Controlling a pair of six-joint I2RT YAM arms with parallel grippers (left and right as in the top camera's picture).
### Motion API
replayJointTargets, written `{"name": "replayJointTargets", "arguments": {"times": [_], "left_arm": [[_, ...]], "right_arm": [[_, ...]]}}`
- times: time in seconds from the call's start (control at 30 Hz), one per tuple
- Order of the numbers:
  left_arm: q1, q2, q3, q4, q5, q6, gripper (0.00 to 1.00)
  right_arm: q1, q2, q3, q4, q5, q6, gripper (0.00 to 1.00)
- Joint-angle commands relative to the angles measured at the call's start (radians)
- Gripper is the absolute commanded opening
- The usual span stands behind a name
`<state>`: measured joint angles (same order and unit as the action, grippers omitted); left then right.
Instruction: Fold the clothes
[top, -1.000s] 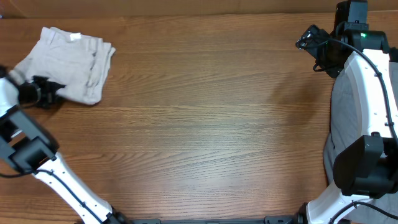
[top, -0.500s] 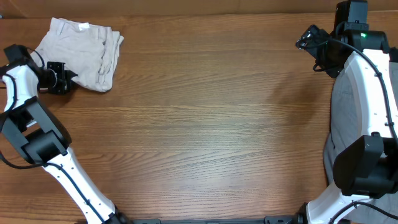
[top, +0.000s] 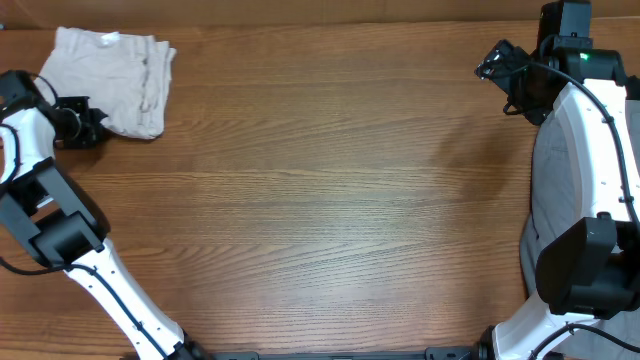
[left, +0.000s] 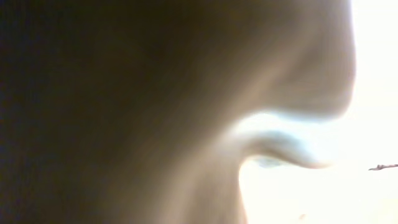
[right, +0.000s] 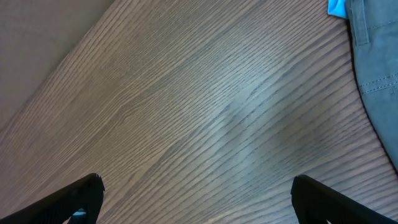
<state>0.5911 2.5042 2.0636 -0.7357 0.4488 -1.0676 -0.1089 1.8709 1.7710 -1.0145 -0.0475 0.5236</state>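
Observation:
A folded pale beige garment (top: 115, 75) lies at the table's far left corner. My left gripper (top: 90, 123) is at its lower left edge and appears shut on the cloth. The left wrist view is filled by blurred beige cloth (left: 155, 93) right against the lens, so the fingers are hidden there. A grey garment (top: 548, 200) lies at the right edge under my right arm, and it also shows in the right wrist view (right: 375, 56). My right gripper (top: 492, 65) hovers at the far right over bare wood, open and empty (right: 199, 199).
The wooden table (top: 330, 200) runs between the two arms. A small bright blue object (right: 337, 6) sits beside the grey garment's top edge. The table's back edge runs just behind the beige garment.
The beige garment moved with my left gripper: first up and to the right, then back to the left toward the far corner. The right arm has not moved.

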Motion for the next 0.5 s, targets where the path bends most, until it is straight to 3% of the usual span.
{"name": "replayJointTargets", "arguments": {"times": [0.0, 0.37, 0.47], "left_arm": [[0.039, 0.027, -0.010, 0.003, -0.196, -0.006, 0.04], [0.010, 0.027, -0.010, 0.201, -0.222, 0.100, 0.09], [0.010, 0.027, -0.010, 0.208, -0.220, 0.102, 0.14]], "right_arm": [[0.003, -0.023, 0.015, 0.002, 0.002, 0.004, 1.00], [0.003, -0.023, 0.015, 0.002, 0.002, 0.004, 1.00], [0.003, -0.023, 0.015, 0.003, 0.002, 0.004, 1.00]]}}
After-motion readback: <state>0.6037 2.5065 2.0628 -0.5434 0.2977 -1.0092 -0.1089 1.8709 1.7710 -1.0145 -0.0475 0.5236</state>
